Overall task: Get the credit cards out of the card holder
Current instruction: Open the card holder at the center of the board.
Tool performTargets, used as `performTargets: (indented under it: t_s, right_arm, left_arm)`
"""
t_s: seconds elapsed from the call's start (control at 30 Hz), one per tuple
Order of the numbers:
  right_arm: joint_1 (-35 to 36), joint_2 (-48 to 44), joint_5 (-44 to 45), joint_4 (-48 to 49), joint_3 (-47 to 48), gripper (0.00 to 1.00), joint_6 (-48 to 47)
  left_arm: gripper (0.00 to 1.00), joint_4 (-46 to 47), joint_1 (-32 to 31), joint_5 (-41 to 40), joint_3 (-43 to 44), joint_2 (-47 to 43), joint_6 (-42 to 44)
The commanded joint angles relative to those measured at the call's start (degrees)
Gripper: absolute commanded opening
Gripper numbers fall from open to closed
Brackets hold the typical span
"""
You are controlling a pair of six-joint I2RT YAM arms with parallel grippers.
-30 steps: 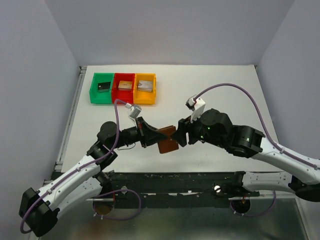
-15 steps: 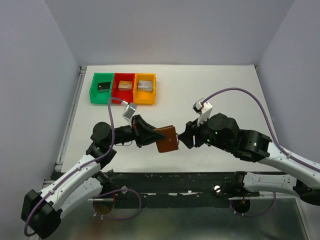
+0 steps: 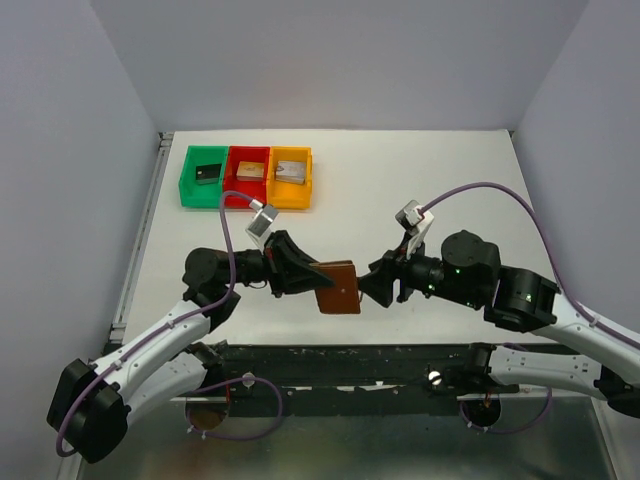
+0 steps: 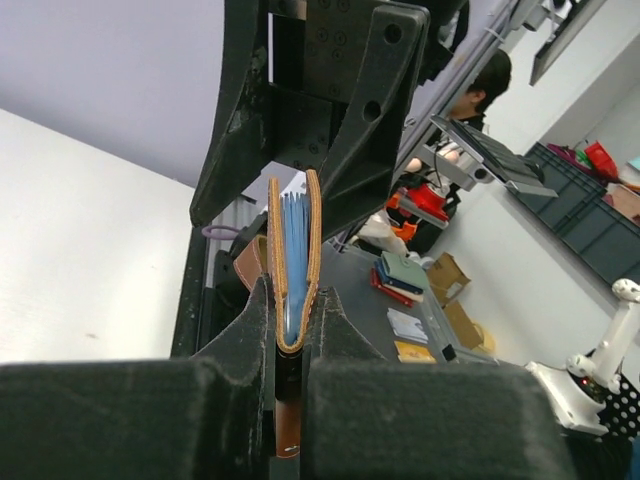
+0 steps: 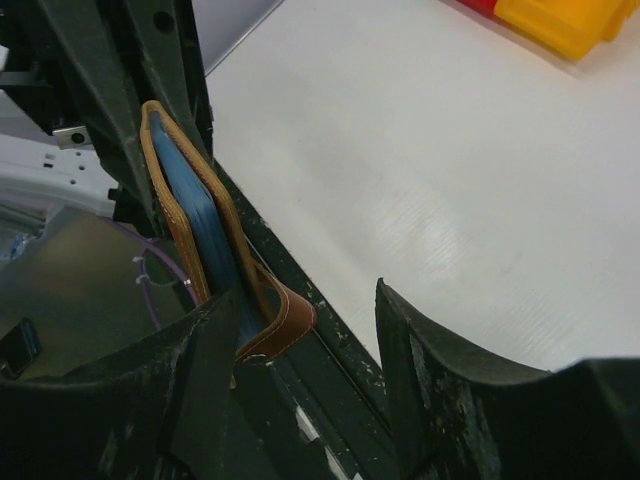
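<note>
The brown leather card holder (image 3: 338, 288) hangs folded above the table's near edge, with my left gripper (image 3: 312, 278) shut on its left side. In the left wrist view the card holder (image 4: 293, 255) stands edge-on between the fingers of that gripper (image 4: 293, 303), showing pale blue pockets. My right gripper (image 3: 379, 288) faces its right edge, open. In the right wrist view the card holder (image 5: 190, 225) and its tab strap (image 5: 287, 322) sit by the left finger of the open right gripper (image 5: 310, 350). The credit cards are hidden inside the holder.
Green (image 3: 204, 176), red (image 3: 248, 175) and orange (image 3: 290, 178) bins with small blocks stand in a row at the back left. The orange bin (image 5: 560, 25) also shows in the right wrist view. The black table edge and frame lie right under the holder.
My right gripper has moved slightly to the right, still by the holder's edge. My left gripper has shifted the holder slightly right and toward the near edge.
</note>
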Motion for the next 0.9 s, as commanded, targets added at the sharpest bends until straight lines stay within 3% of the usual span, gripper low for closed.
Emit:
performTargets:
  t_s: [0.0, 0.37, 0.73, 0.87]
  right_arm:
    - [-0.35, -0.74, -9.11, 5.14, -1.29, 0.65, 0.94]
    - [-0.35, 3.48, -15.88, 7.6, -1.11, 0.59, 2.08]
    - [-0.44, 7.17, -20.19, 9.01, -0.5, 0.37, 3.05]
    - [-0.35, 7.18, -20.28, 8.92, -0.41, 0.23, 3.14]
  left_arm:
    - [0.0, 9.54, 0.22, 2.93, -0.52, 0.78, -3.48]
    - [0.0, 18.51, 0.22, 3.45, -1.05, 3.42, -8.75]
    - [0.0, 19.83, 0.22, 3.46, -1.75, 3.33, -9.2]
    - [0.0, 19.22, 0.22, 3.1, -1.93, 3.51, -8.58]
